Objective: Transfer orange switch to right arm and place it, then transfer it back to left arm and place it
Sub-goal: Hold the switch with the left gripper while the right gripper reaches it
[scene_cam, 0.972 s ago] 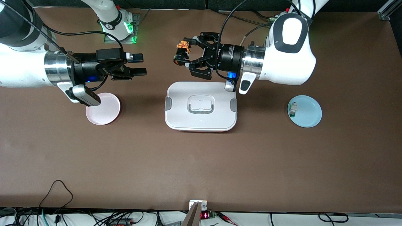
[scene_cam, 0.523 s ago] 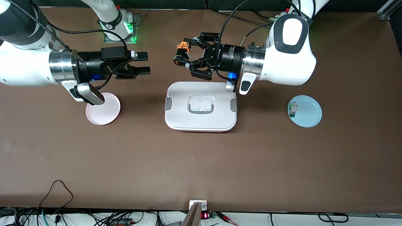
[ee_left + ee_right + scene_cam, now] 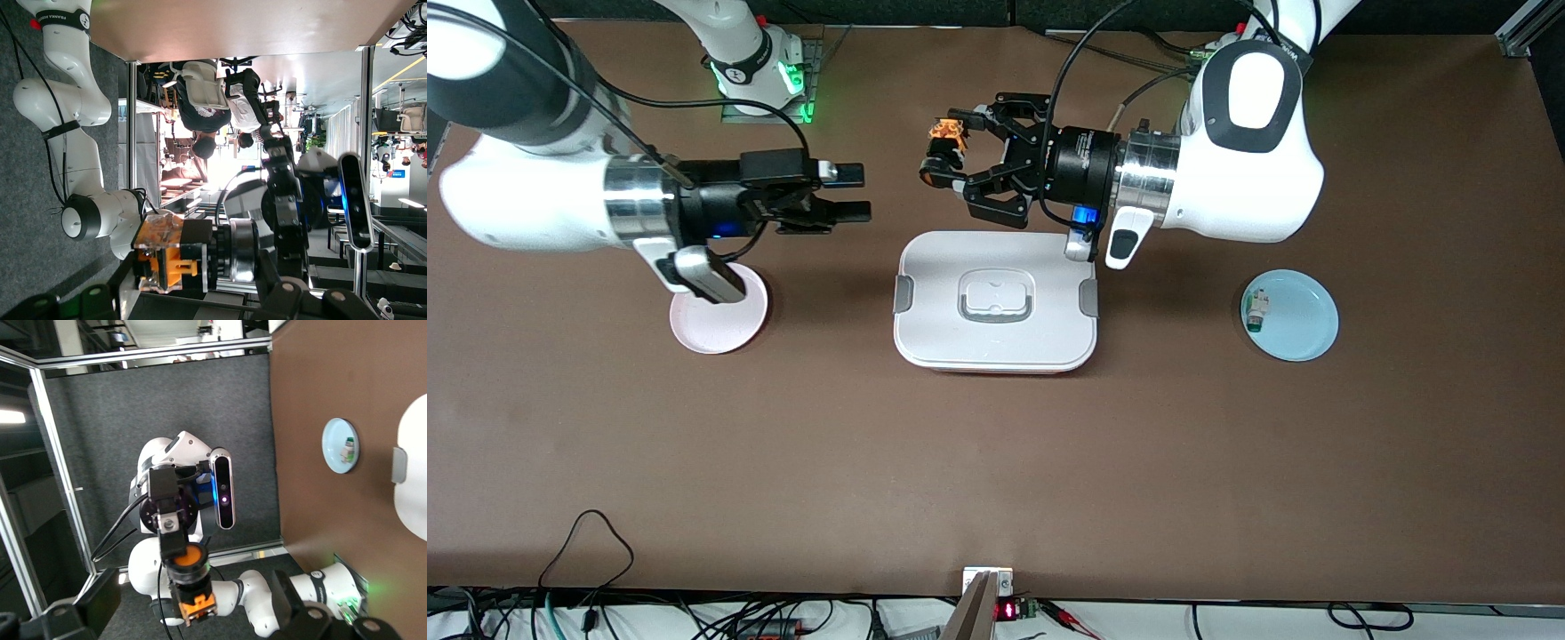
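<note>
My left gripper (image 3: 947, 151) is shut on the orange switch (image 3: 940, 149) and holds it in the air over the tabletop, beside the white box (image 3: 996, 342). The left wrist view shows the switch (image 3: 175, 257) lying sideways between that gripper's fingers. My right gripper (image 3: 863, 192) is open with nothing in it, over the table between the pink plate (image 3: 734, 324) and the box, its fingers pointing at the switch from a short gap away. In the right wrist view the switch's orange cap (image 3: 187, 557) faces me, with the left gripper (image 3: 175, 543) clamped on it.
A light blue plate (image 3: 1303, 320) toward the left arm's end of the table carries a small white-and-green part (image 3: 1256, 311). The box stands on the table between the two plates. Cables hang past the table edge nearest the front camera.
My right gripper has moved across the table toward the held switch, staying open. The left arm and the switch have not moved.
</note>
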Controlling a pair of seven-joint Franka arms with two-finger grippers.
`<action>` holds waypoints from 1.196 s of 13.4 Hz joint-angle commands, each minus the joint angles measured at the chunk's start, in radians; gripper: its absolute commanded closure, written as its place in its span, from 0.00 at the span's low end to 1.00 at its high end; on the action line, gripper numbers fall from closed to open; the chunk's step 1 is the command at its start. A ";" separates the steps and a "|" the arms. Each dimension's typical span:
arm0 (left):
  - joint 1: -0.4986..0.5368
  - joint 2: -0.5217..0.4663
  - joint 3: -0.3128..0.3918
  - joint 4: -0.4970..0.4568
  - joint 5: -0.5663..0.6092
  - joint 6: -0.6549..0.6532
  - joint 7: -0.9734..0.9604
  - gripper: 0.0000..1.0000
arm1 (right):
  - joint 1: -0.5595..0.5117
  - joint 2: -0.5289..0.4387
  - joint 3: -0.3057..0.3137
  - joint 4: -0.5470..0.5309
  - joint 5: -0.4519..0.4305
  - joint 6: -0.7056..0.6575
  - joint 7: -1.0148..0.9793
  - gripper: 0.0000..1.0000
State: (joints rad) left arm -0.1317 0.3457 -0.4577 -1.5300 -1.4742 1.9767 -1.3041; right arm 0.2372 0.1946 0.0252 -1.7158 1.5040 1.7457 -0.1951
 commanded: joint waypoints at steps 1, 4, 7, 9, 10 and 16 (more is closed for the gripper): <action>0.001 0.015 -0.001 0.030 -0.008 -0.009 -0.015 0.85 | 0.002 -0.070 0.018 -0.090 0.048 0.043 -0.058 0.00; 0.001 0.015 0.001 0.030 -0.012 -0.009 -0.017 0.85 | 0.002 -0.086 0.059 -0.091 0.074 0.072 -0.058 0.00; 0.001 0.015 0.001 0.030 -0.012 -0.009 -0.017 0.85 | 0.004 -0.119 0.074 -0.134 0.139 0.083 -0.060 0.00; 0.001 0.015 0.001 0.030 -0.012 -0.009 -0.017 0.85 | 0.002 -0.130 0.085 -0.148 0.140 0.090 -0.061 0.00; 0.001 0.015 0.001 0.030 -0.012 -0.009 -0.015 0.85 | 0.002 -0.127 0.087 -0.154 0.140 0.090 -0.087 0.00; 0.001 0.015 0.001 0.030 -0.011 -0.009 -0.015 0.85 | 0.020 -0.096 0.102 -0.160 0.198 0.152 -0.181 0.00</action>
State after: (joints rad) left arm -0.1308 0.3471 -0.4569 -1.5282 -1.4742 1.9767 -1.3064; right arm 0.2414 0.0992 0.1217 -1.8606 1.6488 1.8631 -0.3274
